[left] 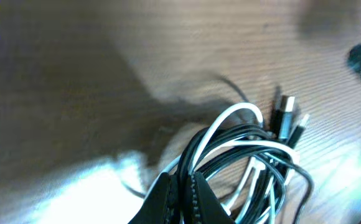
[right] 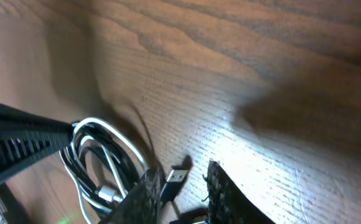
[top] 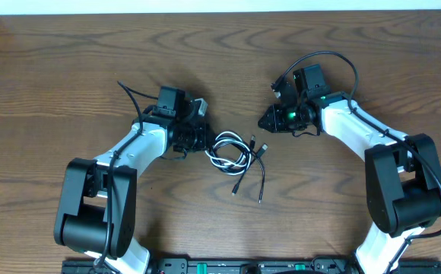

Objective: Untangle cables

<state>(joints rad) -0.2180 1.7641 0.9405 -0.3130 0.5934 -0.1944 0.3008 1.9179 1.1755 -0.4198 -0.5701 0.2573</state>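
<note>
**Tangle pinned, plug end up for grabs**

The cables lie knotted mid-counter, a white loop wound through the black ones. At the bundle's left edge the left claw is clamped on several strands. Just beyond the bundle's right side the right claw hovers, fingers slightly apart and empty, with a plug under the gap. This looks like the separating step. Next call: pinch that plug and draw it away from the bundle.

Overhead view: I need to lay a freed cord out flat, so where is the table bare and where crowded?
Bare wood: the far strip of table above the left arm and right arm, and the near middle between the two arm bases, below the cable tails. Crowded: the centre, where the cables lie bunched between the left fingers and the right fingers.
</note>
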